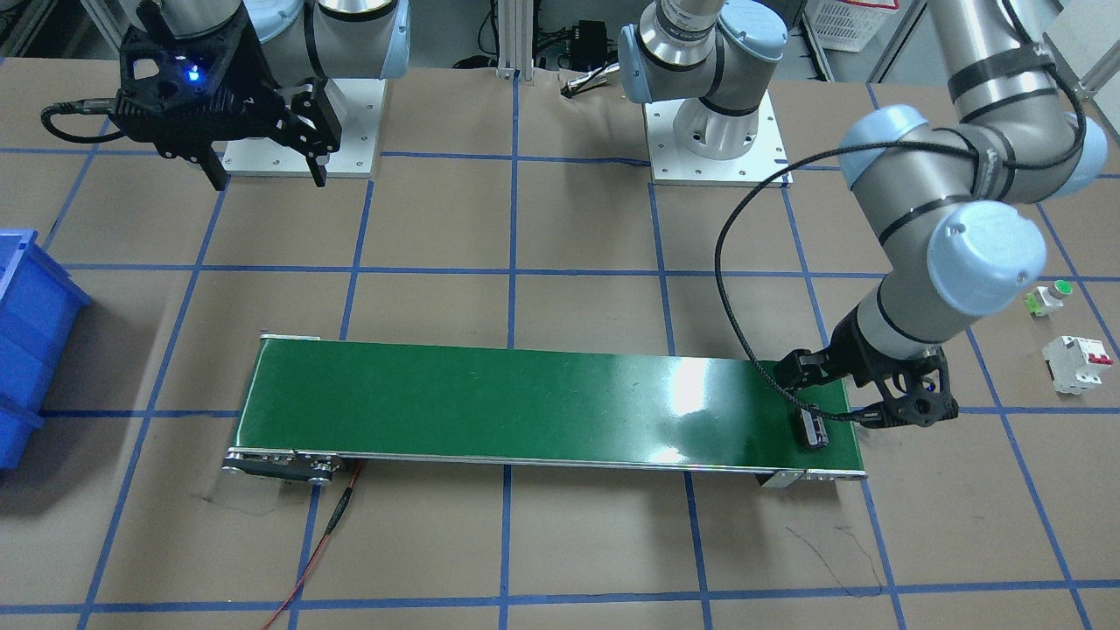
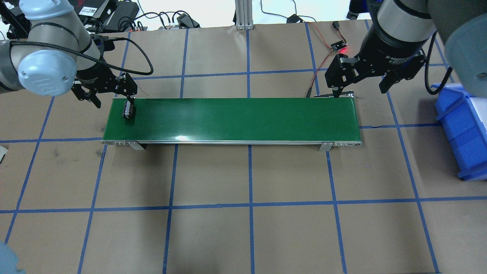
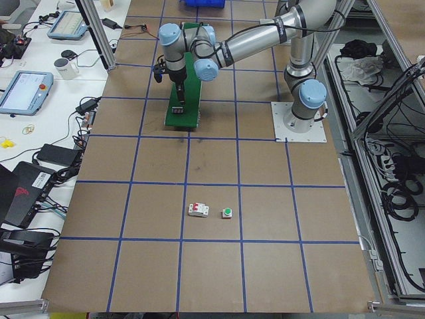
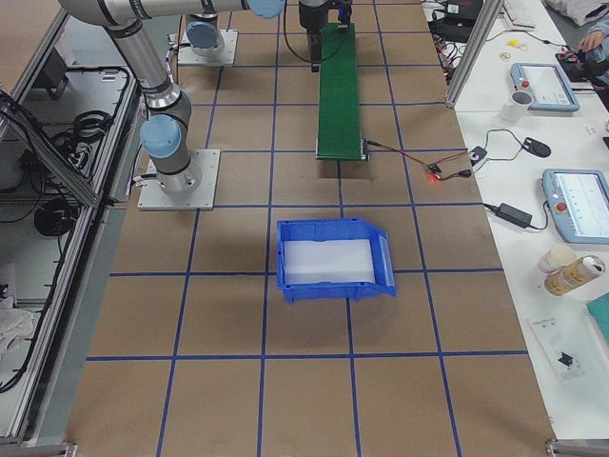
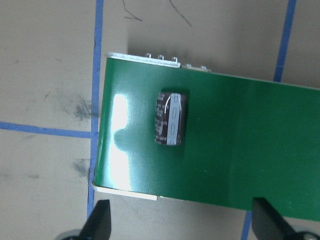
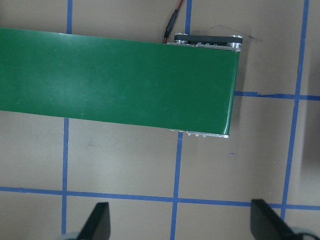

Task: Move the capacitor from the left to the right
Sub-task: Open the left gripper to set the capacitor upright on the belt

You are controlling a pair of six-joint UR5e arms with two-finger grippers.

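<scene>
The capacitor [image 2: 128, 110], a small black cylinder with a pale stripe, lies on its side on the green conveyor belt [image 2: 236, 118] at the belt's left end. It also shows in the front view [image 1: 814, 429] and the left wrist view [image 5: 170, 118]. My left gripper [image 2: 112, 99] is open and empty, well above the capacitor and not touching it; its fingertips [image 5: 100, 220] stand wide apart. My right gripper [image 2: 359, 89] is open and empty above the belt's right end [image 6: 220, 90].
A blue bin [image 2: 462, 129] stands on the table right of the belt. A white breaker [image 1: 1076, 363] and a green-topped push button [image 1: 1050, 297] lie on the table beyond the belt's left end. A red wire and sensor [image 2: 336, 45] lie behind the right end.
</scene>
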